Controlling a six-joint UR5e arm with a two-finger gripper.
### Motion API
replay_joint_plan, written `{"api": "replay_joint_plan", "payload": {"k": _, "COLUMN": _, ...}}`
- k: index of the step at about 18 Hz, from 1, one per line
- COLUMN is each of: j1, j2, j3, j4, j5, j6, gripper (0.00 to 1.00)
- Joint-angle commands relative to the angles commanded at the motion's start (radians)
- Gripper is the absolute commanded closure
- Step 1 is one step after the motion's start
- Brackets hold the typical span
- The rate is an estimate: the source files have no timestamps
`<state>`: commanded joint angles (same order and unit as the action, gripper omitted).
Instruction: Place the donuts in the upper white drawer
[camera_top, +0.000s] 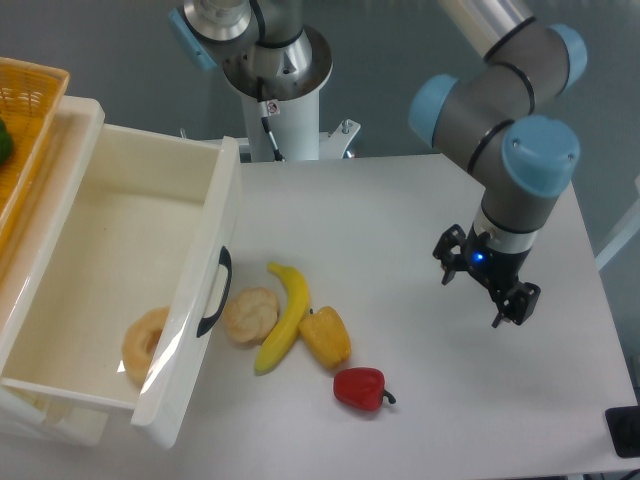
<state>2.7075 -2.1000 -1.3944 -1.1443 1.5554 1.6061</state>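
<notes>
The upper white drawer (225, 200) is pulled open at the left, its curved black handle (215, 292) on the front. One pale tan donut (145, 345) lies inside it, near the front wall. A second pale tan round pastry (250, 315) lies on the table just right of the drawer front, touching the banana; its centre hole is not clear. My gripper (484, 286) hangs over the right side of the table, far from both pastries. Its black fingers (519, 301) stand apart and hold nothing.
A yellow banana (284, 316), a yellow pepper (326, 338) and a red pepper (360, 388) lie in a cluster right of the drawer. An orange woven basket (28, 120) with something green in it sits at the top left. The robot base (280, 90) stands at the back.
</notes>
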Motion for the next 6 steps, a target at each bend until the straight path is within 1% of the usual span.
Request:
{"api": "replay_joint_plan", "payload": {"k": 4, "j1": 0.002, "j2": -0.011, "j3": -0.003, "j4": 0.002, "j5": 0.037, "j6": 0.063, "gripper": 0.00}}
{"api": "replay_joint_plan", "payload": {"k": 6, "j1": 0.000, "j2": -0.011, "j3": -0.003, "j4": 0.002, "j5": 0.035, "j6": 0.068, "gripper": 0.00}}
